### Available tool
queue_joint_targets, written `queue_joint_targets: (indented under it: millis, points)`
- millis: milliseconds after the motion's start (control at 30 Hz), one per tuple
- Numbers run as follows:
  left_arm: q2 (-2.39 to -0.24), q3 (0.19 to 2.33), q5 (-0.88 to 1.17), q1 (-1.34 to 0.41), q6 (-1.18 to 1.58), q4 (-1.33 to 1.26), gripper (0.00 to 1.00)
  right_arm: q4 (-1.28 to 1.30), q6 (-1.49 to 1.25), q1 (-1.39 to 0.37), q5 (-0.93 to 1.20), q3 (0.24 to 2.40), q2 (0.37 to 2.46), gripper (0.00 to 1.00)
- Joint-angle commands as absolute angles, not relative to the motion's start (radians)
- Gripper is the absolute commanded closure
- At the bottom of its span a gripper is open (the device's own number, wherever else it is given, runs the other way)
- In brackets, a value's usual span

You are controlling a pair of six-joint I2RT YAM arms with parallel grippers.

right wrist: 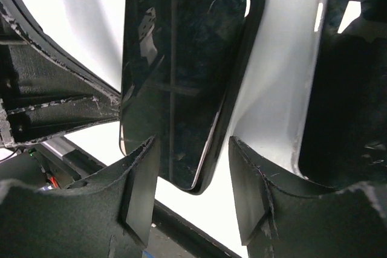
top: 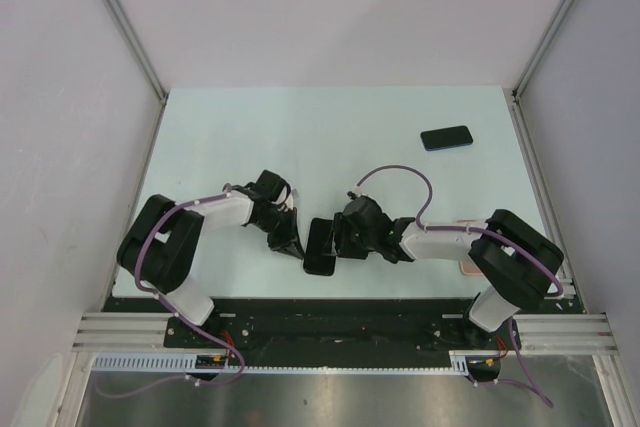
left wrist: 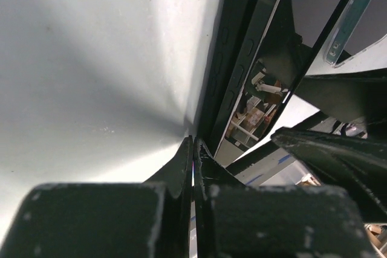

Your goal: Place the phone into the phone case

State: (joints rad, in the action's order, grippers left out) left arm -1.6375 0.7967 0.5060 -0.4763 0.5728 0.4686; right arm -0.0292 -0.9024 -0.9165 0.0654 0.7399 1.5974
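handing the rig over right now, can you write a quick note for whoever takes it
Left gripper: shut, holding nothing, tips at the long side of the phone case.
Right gripper: open, fingers straddling one end of the phone, not clamped.
Things: the phone lies screen up in the case on the table, between the two grippers. A second flat black slab lies at the far right, apart from both arms.
Done: the phone looks mostly seated in the case.
Left: one corner shows a sliver of gap. It probably needs pressing home before both arms back away.
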Motion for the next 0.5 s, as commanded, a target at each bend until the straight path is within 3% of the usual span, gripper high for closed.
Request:
queue_joint_targets:
  millis: [0,467]
  points:
    - [-1.591,0.796,0.514,-0.488,0.598,0.446,1.0,-0.095,-0.943,-0.937,0.075,0.738,1.615,0.46]
    - [-1.628,0.848,0.43,-0.571,0.637,0.486,1.0,-0.135,-0.976,-0.943,0.098,0.738,1.631,0.47]
